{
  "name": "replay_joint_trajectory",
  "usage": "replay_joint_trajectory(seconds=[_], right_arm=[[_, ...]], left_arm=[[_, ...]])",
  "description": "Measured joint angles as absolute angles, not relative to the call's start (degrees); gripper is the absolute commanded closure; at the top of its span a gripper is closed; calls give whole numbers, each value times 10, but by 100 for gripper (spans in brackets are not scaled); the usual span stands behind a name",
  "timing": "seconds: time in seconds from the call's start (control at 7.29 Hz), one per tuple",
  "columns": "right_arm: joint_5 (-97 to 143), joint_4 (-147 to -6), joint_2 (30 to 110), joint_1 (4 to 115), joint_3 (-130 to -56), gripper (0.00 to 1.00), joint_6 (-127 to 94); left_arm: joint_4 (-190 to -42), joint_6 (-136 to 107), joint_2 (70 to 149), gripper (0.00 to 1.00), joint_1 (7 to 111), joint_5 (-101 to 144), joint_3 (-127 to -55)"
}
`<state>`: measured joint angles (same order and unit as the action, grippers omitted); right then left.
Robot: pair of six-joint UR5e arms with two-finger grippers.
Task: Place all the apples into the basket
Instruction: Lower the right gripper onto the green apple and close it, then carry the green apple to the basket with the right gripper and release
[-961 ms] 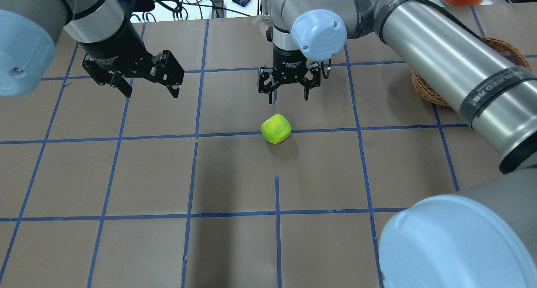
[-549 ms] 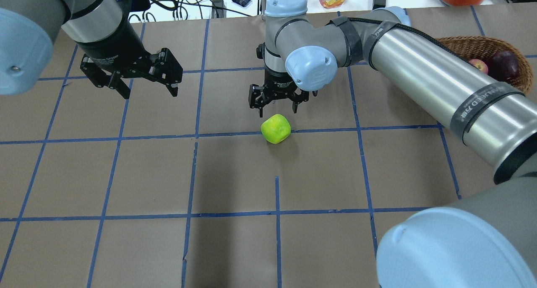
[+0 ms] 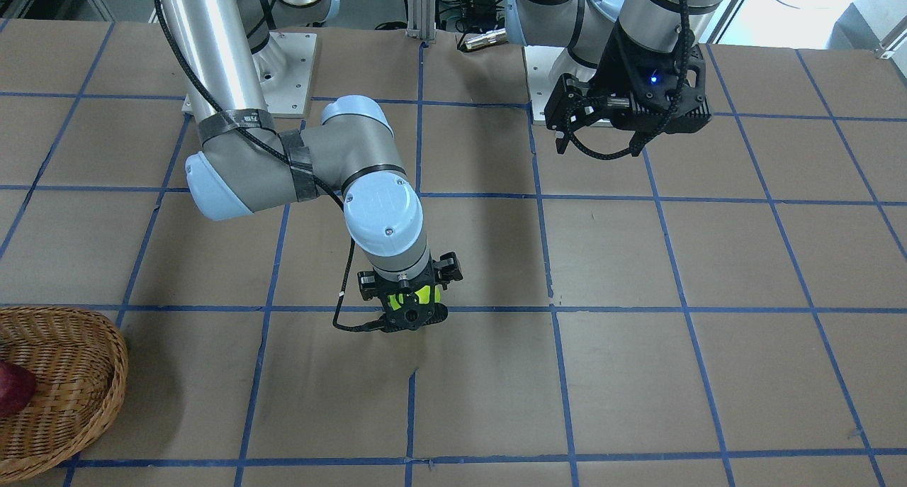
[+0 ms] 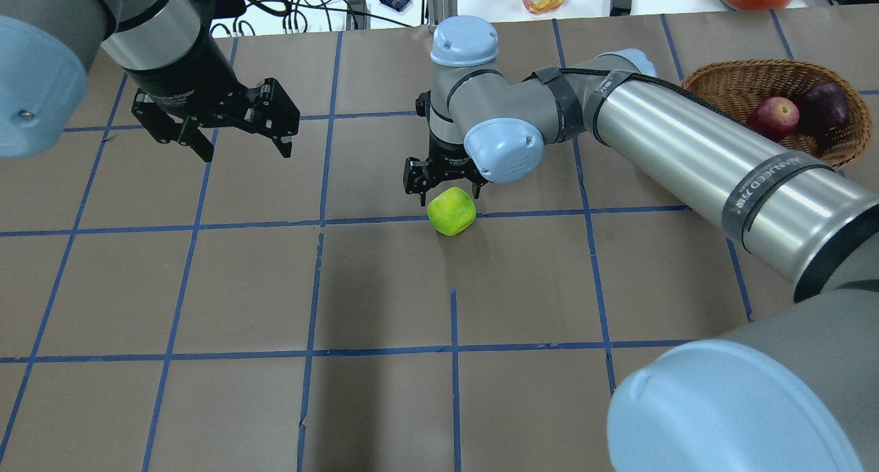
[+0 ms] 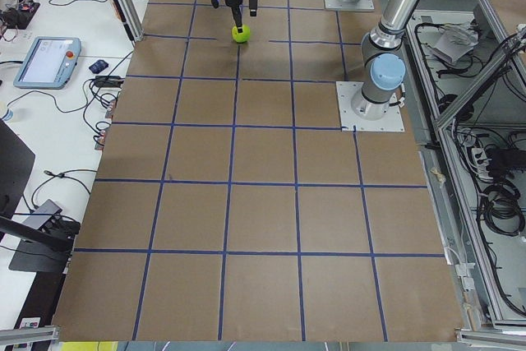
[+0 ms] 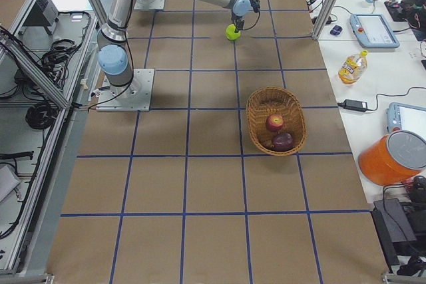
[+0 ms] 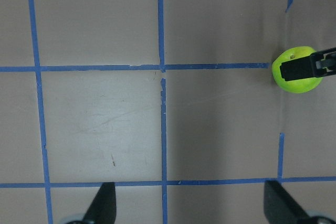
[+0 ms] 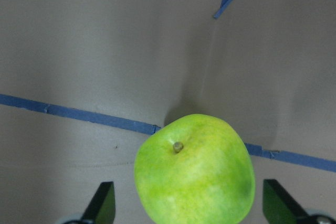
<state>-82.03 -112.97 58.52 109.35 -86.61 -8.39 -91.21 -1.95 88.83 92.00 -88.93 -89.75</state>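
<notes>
The green apple (image 4: 451, 211) sits on a blue tape line, stem upward, its skin glossy, smooth and yellow-green. The right gripper (image 4: 446, 187) has dropped over the last second and now straddles it, jaws spread and apparently not touching it, so a grasp looks imminent. Well to the apple's left, the left gripper (image 4: 246, 149) hangs spread wide, unmoved. Far to the apple's right, the basket (image 4: 728, 87) already holds the red apple (image 4: 772, 117) and the maroon apple (image 4: 820, 104).
</notes>
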Motion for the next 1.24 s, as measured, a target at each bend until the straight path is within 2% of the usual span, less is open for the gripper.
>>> replay_joint_trajectory(seconds=[0.27, 0.41, 0.55, 0.69, 0.96, 1.24], right_arm=[[-821, -1136, 576, 1095, -873, 2, -86], [-821, -1144, 573, 1097, -878, 33, -87], [-820, -1153, 568, 1101, -881, 84, -86], [-821, -1161, 565, 1103, -881, 100, -84], [-823, -1167, 568, 1103, -875, 100, -88], [-825, -1130, 590, 1084, -838, 100, -89]], left_arm=[[-912, -18, 887, 0, 920, -887, -903], [-912, -15, 886, 0, 919, -887, -905], [-912, -8, 886, 0, 920, -887, -906], [-913, 3, 886, 0, 920, -887, -906], [-914, 28, 887, 0, 920, -886, -908], [-914, 29, 891, 0, 923, -882, -908]])
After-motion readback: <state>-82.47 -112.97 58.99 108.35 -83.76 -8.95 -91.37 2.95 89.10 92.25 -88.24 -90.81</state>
